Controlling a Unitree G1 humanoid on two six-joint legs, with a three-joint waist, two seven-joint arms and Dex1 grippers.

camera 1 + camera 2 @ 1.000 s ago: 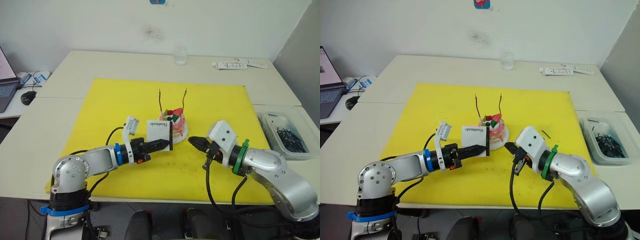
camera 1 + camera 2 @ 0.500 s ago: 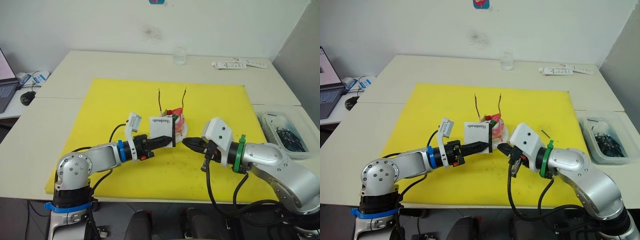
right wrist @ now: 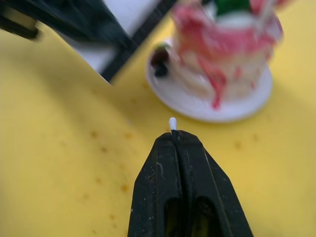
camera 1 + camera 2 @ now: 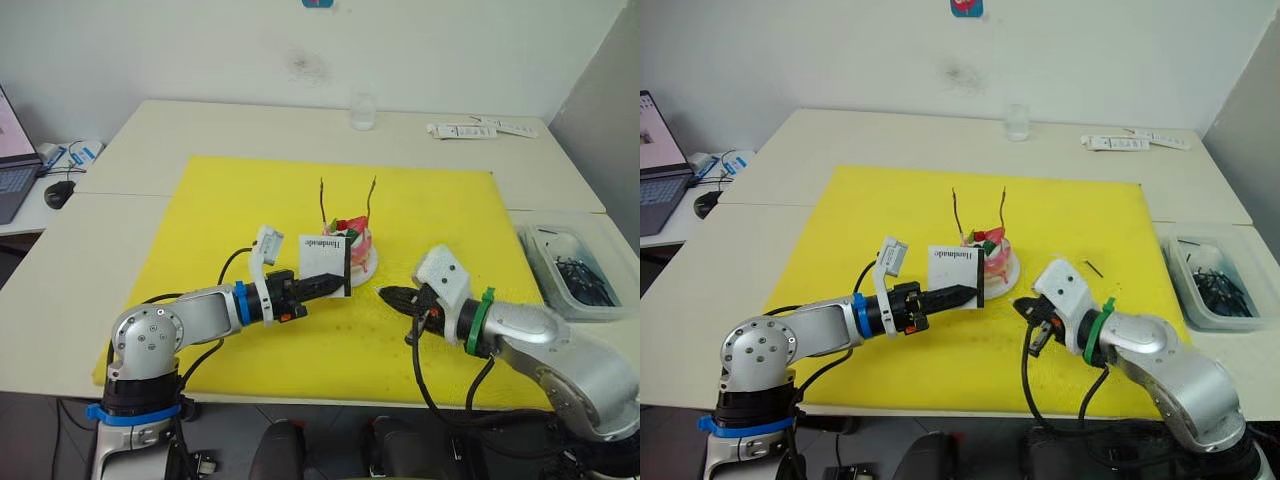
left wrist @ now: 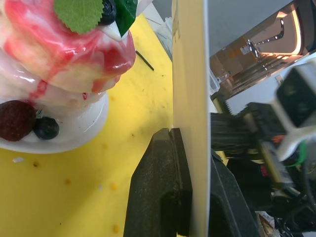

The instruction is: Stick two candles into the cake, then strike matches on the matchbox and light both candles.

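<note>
Two candles (image 4: 347,205) stand in the cake (image 4: 351,245) on my head view. Left wrist: left gripper (image 5: 190,148) fingers clamp the matchbox (image 5: 190,74) upright beside it. Right wrist: right gripper (image 3: 173,134) fingers pinch a white-tipped match (image 3: 172,123) just short of the plate (image 3: 212,106).

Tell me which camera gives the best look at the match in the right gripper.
The right wrist view: the match pokes a white tip out of the shut right gripper, close up. In the eye views it is at most a tiny pale point at the right gripper's fingertips.
</note>
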